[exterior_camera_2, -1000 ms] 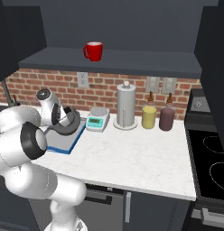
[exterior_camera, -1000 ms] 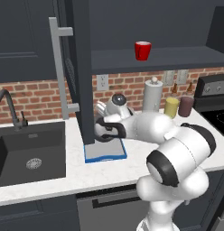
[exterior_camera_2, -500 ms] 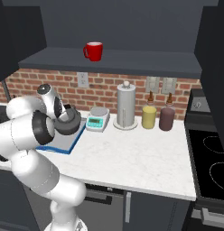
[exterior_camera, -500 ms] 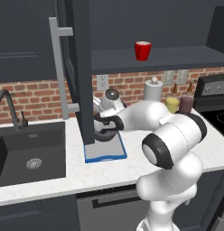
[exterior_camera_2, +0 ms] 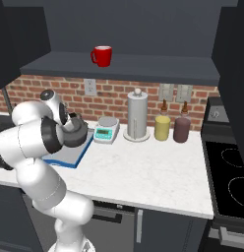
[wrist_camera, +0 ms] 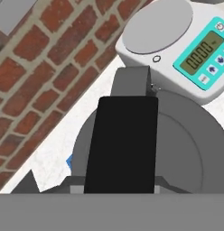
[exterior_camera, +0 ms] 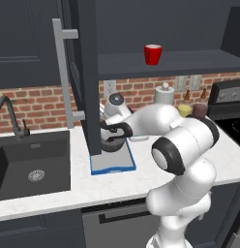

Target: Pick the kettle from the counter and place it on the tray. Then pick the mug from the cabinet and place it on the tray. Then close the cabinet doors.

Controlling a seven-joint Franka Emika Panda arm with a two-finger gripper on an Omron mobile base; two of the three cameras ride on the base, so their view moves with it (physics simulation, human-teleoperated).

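Note:
The dark grey kettle (exterior_camera: 114, 142) hangs at the far end of the blue-rimmed tray (exterior_camera: 113, 163), half hidden by the open cabinet door (exterior_camera: 88, 72). My gripper (exterior_camera: 109, 130) is shut on its black arched handle (wrist_camera: 123, 144). From the right, the kettle (exterior_camera_2: 77, 134) sits low over the tray (exterior_camera_2: 69, 156); I cannot tell whether it touches. The red mug (exterior_camera: 152, 54) stands on the cabinet shelf (exterior_camera_2: 143, 66), also seen as the mug (exterior_camera_2: 101, 55). The tray lies on the white counter (exterior_camera_2: 143, 172).
A white-and-teal scale (exterior_camera_2: 106, 130) stands just right of the tray, then a paper-towel roll (exterior_camera_2: 137, 115), a yellow jar (exterior_camera_2: 162, 128) and a maroon jar (exterior_camera_2: 181, 129). The sink (exterior_camera: 32, 164) is at left, the stove (exterior_camera_2: 232, 172) at right. The door's bar handle (exterior_camera: 60, 72) juts forward.
The arm has kept the kettle in nearly the same place over the tray's far end; its elbow has swung forward. The mug and door are unmoved.

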